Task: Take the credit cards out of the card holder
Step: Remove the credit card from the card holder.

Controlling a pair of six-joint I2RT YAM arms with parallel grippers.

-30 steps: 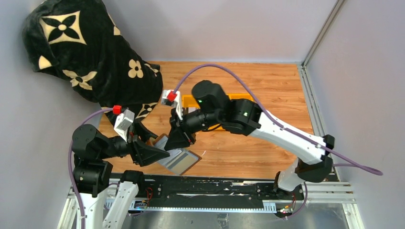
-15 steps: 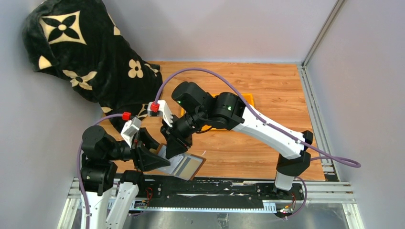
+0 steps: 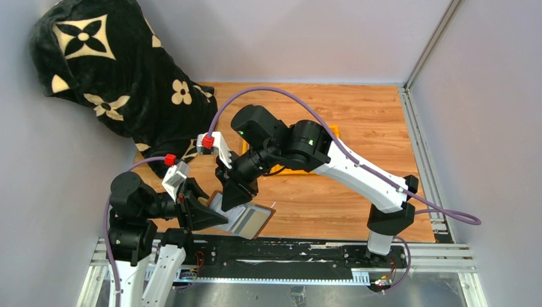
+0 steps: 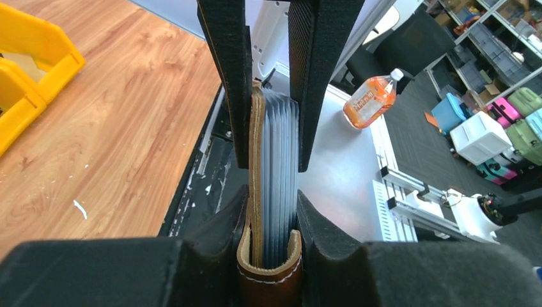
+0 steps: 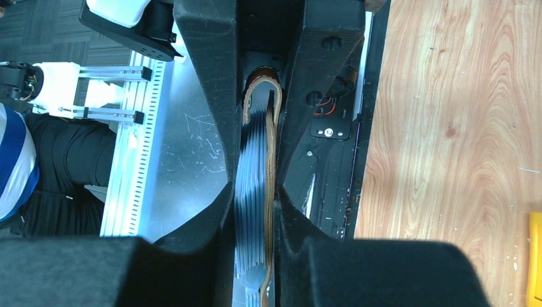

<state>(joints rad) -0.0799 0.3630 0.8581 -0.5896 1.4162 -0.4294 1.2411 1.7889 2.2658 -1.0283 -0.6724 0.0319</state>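
The card holder (image 3: 250, 220) is a brown leather case with a grey inner face, held above the table's near edge between both arms. In the left wrist view its stitched leather fold (image 4: 269, 272) sits between my left gripper (image 4: 271, 214), which is shut on it. A stack of grey-blue credit cards (image 4: 281, 153) stands up out of the fold. My right gripper (image 5: 255, 208) is shut on the cards (image 5: 250, 192) and the leather flap (image 5: 271, 160) from the opposite end. In the top view, the left gripper (image 3: 214, 216) and the right gripper (image 3: 231, 199) meet at the holder.
A yellow tray (image 3: 332, 132) lies behind the right arm; its corner (image 4: 32, 61) shows in the left wrist view. A black flowered blanket (image 3: 115, 77) fills the back left corner. The black rail (image 3: 281, 252) runs along the near edge. An orange bottle (image 4: 371, 99) stands off the table.
The right arm has turned a little with the holder in its grip. The left gripper's jaws have narrowed and shut on the holder's folded end.
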